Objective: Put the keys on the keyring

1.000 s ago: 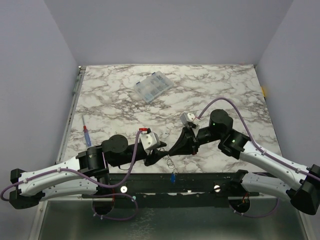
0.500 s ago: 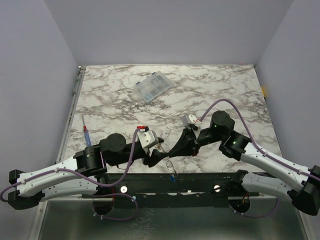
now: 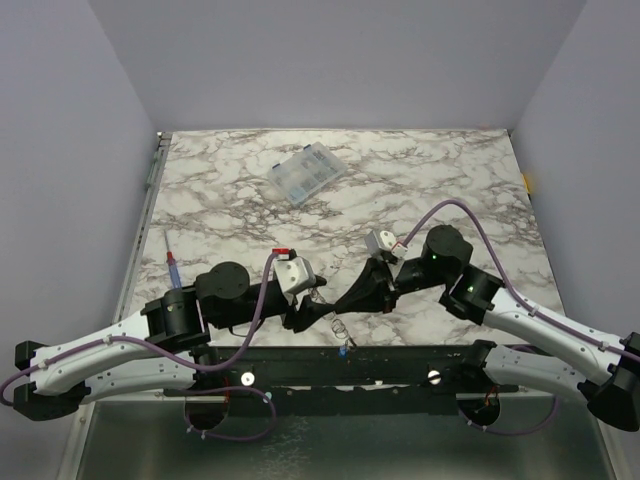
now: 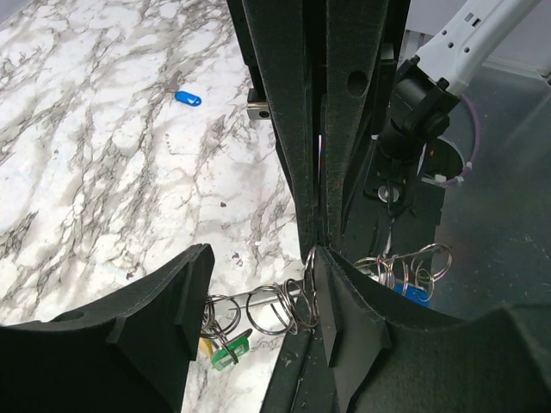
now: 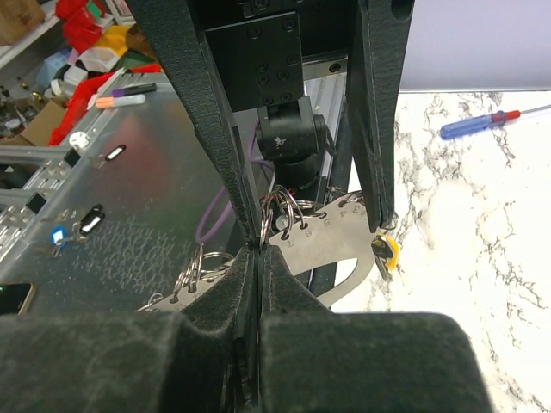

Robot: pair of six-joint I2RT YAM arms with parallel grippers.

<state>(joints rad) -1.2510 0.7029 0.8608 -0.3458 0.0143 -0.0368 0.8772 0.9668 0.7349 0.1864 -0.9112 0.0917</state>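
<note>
Two grippers met at the table's [image 3: 450,180] near edge. The left gripper [image 4: 263,267] stood half-wide around the keyring [image 5: 334,234], and the right gripper [image 5: 259,251] was pinched tight on one of its wire rings [image 4: 274,314]. Only the right wrist view showed its pale grey loop. The left wrist view showed a green key [image 4: 231,351] hung there and a blue key [image 4: 187,98] lying apart.

Marble-patterned bench [image 3: 450,170], white with grey veins, enclosed by 3 plain lavender-grey walls [image 3: 330,60]. A clear plastic compartment box [image 3: 307,173] lies skewed at the far centre-left. A screwdriver [image 3: 173,268] with a red-and-blue handle lies near the left edge, well apart from the box. A small yellow item [image 3: 527,181] sits at the right edge. A black rail [image 3: 390,366] runs along the near edge.
</note>
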